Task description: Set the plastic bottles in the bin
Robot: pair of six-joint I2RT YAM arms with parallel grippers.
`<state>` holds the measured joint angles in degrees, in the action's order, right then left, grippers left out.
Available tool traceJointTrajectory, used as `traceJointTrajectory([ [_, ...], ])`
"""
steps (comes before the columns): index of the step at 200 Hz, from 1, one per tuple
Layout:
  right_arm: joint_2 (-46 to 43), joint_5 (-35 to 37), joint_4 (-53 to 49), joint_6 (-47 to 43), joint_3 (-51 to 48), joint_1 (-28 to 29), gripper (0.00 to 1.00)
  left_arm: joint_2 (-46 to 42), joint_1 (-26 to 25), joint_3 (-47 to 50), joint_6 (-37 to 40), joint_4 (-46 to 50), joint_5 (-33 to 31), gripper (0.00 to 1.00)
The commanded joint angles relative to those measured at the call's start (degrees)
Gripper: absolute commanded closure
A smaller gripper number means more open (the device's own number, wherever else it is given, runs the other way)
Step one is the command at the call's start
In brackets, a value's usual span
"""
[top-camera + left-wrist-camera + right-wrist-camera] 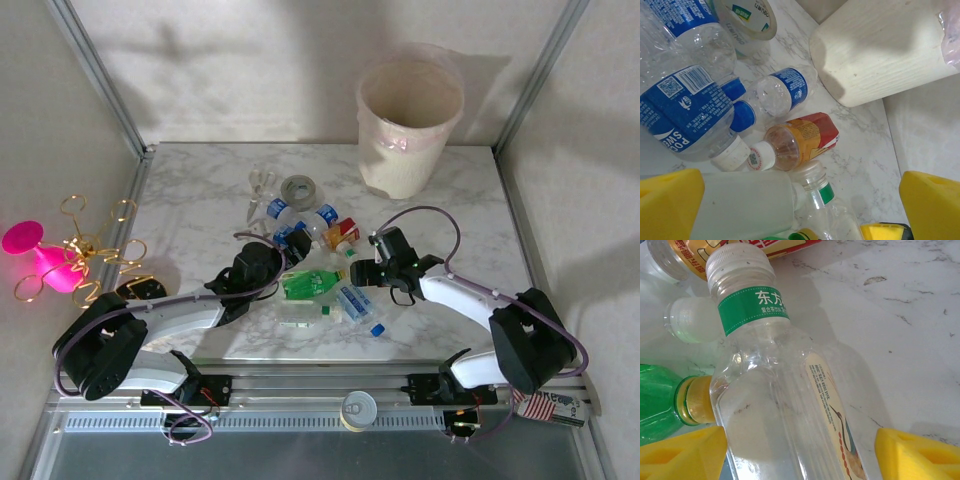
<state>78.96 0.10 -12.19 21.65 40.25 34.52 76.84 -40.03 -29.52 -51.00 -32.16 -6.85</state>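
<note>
The right gripper (800,452) has its yellow pads (682,455) on either side of a clear bottle (775,390) with a white cap and a green neck band, which lies on the marble. One pad looks pressed against the bottle and the other sits just beside it, so I cannot tell whether the bottle is actually clamped. A green bottle (660,395) with a yellow cap lies right against its shoulder.

The left gripper (800,205) hangs with its jaws spread wide, gripping nothing, and a milky white bottle (745,205) lies just beside one pad. Past it lie an orange-labelled bottle (802,142) and blue-labelled bottles (780,92).

From above, both grippers sit low over the heap of plastic bottles (318,272) in the middle of the table (460,210). The bin (400,165) stands upright at the far right, well apart from the heap. A grey tape roll (298,188) lies just beyond the bottles.
</note>
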Motion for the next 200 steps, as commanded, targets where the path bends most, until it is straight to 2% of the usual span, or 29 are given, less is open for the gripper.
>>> traceJointTrajectory([
  [1, 0.96, -0.10, -1.00, -1.34, 0.18, 0.93, 0.20, -1.44, -0.40, 0.51, 0.64, 1.31, -1.50, 0.00],
  [31, 0.60, 0.59, -0.70, -1.54, 0.36, 2.20, 0.14, -1.41, -0.40, 0.51, 0.35, 1.32, -1.59, 0.01],
  [84, 3.00, 4.35, -1.06, -1.91, 0.93, 2.39, 0.12, -0.81, -0.40, -0.06, 0.28, 1.32, -1.32, 0.00],
  [163, 7.26, 6.28, -0.70, -2.74, 2.29, 2.48, 0.19, -1.17, -0.45, 0.00, 0.36, 1.75, -1.74, 0.00],
  [200, 6.79, 7.01, -0.29, -2.91, 2.05, 2.47, 0.28, -1.10, -0.40, 0.01, 0.44, 1.65, -1.94, 0.00],
])
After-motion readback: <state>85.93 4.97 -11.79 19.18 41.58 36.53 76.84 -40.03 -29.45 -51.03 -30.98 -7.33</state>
